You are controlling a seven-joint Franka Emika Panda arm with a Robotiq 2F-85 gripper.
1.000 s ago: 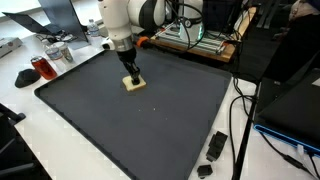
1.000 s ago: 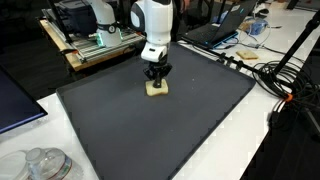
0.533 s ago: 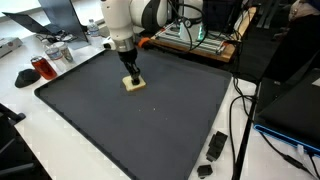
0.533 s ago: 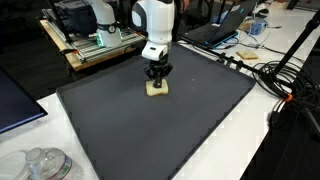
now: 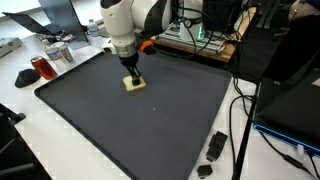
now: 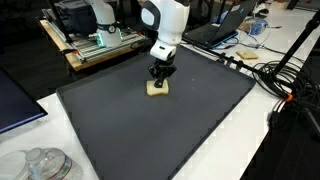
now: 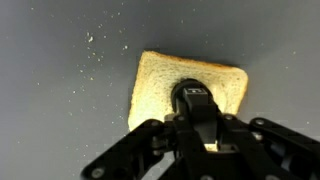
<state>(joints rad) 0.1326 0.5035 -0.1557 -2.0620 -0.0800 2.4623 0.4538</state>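
Pincer [image 7: 197,100] fingers are partly open with a small gap between them, and they hold a black, round-ended tool that rests on the middle of the bread slice [image 7: 160,80]. The wrist view cannot show whether the tool only touches the crust-framed face or dents its soft centre. In both exterior views the pincer [image 5: 131,78] [image 6: 158,80] points straight down over the bread slice [image 5: 134,86] [image 6: 156,90], which lies flat on the dark mat [image 5: 150,130], inside the mat's edge nearest the arm's base and well clear of the mat's other edges.

The likeliest trouble is too much downward push. The bread looks soft, so the tool's round end could dent it or punch through to the mat. A sideways move made while pressing would drag the slice across the mat, rub it, and shed more crumbs [image 7: 95,45] like the pale specks already on the mat just beside it. With the fingers stopped a little apart there is likely some hold on the tool, but none on the bread. A lift could leave the slice on the mat.
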